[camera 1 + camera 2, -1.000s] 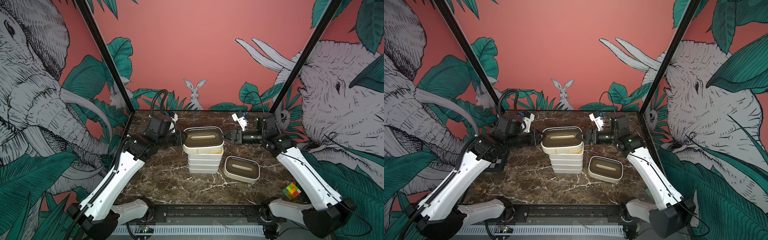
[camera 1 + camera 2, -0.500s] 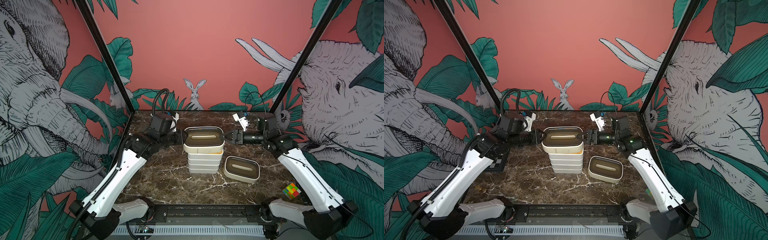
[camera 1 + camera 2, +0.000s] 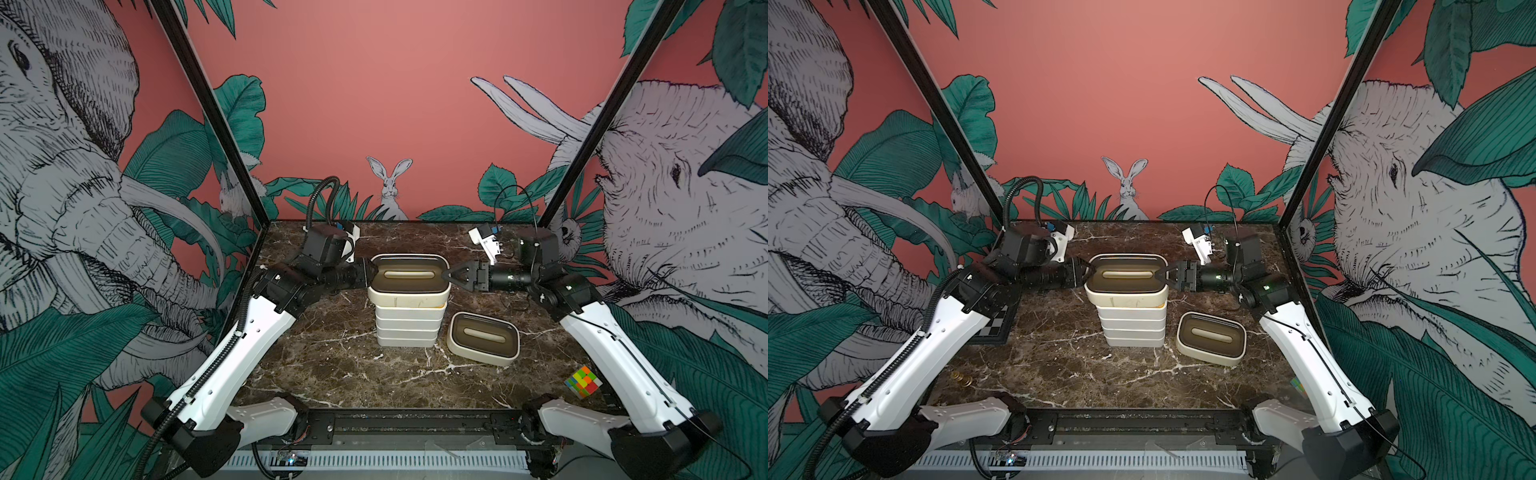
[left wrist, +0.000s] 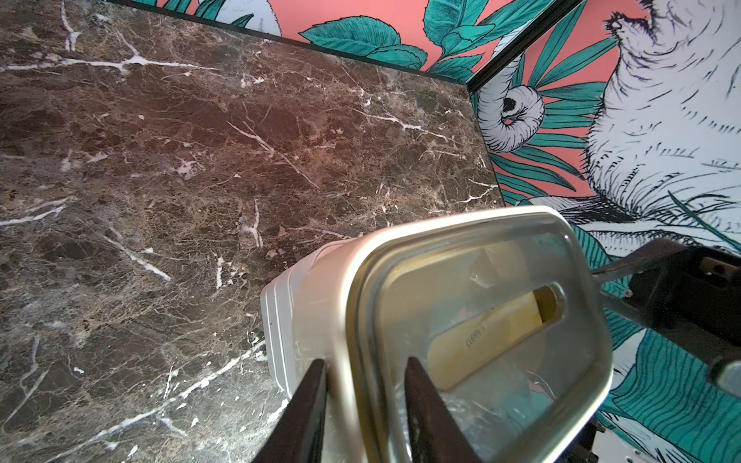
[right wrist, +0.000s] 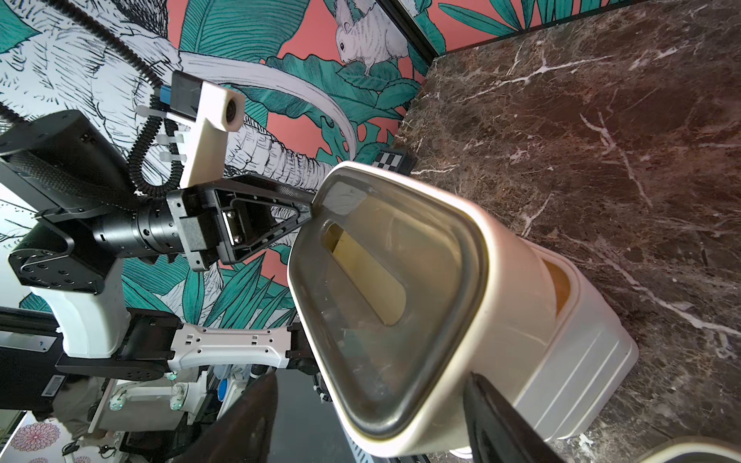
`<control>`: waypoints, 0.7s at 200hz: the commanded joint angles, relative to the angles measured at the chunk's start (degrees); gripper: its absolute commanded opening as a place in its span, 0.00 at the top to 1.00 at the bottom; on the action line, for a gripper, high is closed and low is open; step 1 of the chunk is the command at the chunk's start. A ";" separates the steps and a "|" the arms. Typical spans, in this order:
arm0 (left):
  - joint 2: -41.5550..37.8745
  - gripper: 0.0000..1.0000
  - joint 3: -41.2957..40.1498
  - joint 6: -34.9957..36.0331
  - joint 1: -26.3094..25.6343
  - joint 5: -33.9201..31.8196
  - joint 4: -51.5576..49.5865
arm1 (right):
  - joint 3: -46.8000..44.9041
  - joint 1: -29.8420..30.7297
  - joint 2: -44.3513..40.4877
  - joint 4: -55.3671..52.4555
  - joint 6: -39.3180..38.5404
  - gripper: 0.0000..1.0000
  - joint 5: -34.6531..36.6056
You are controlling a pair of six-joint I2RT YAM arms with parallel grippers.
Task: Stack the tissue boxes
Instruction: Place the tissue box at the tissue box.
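A stack of white tissue boxes (image 3: 409,328) stands mid-table. Its top box (image 3: 409,276) (image 3: 1126,279) has a dark lid and sits slightly off-line, so a tan lid (image 5: 559,288) shows beneath it. My left gripper (image 3: 370,272) (image 4: 367,385) is shut on this box's left rim, one finger outside the wall and one on the lid. At the box's right end my right gripper (image 3: 446,274) (image 5: 373,421) is open, its fingers wide apart on either side of that end. Another dark-lidded tissue box (image 3: 484,338) (image 3: 1210,338) lies alone to the right of the stack.
A multicoloured cube (image 3: 583,381) sits at the front right near the right arm's base. A checkerboard (image 3: 994,328) lies at the left under the left arm. A few coins (image 3: 962,378) rest at the front left. Walls close in the back and sides.
The top box and both grippers stay almost where they were. The left arm has shifted slightly.
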 commanded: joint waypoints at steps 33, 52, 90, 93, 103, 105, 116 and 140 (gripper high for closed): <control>-1.51 0.65 -1.07 -0.65 -0.61 4.91 2.60 | -0.46 0.81 -1.22 2.04 -1.26 0.26 -0.72; -1.10 0.65 -0.82 -0.73 -0.57 5.34 2.62 | -0.03 0.76 -1.30 1.69 -1.42 0.26 -0.70; -1.12 0.64 -0.63 -0.56 -0.61 5.78 2.54 | 0.10 0.81 -1.42 1.26 -1.93 0.25 -0.11; -1.13 0.64 -0.62 -0.56 -0.62 5.71 2.54 | 0.15 0.83 -1.40 1.26 -1.87 0.25 -0.24; -1.24 0.64 -0.99 -0.38 -0.62 6.22 3.21 | 0.24 0.80 -1.47 1.17 -1.95 0.25 -0.47; -1.23 0.63 -1.09 -0.38 -0.61 6.35 3.39 | 0.23 0.81 -1.48 1.13 -1.99 0.25 -0.52; -1.06 0.63 -0.99 -0.65 -0.57 6.39 3.49 | 0.66 0.80 -1.81 0.22 -2.52 0.25 -0.24; -0.03 0.63 0.54 -0.01 -0.67 4.98 1.61 | 0.32 0.77 -1.84 -0.61 -2.93 0.24 0.09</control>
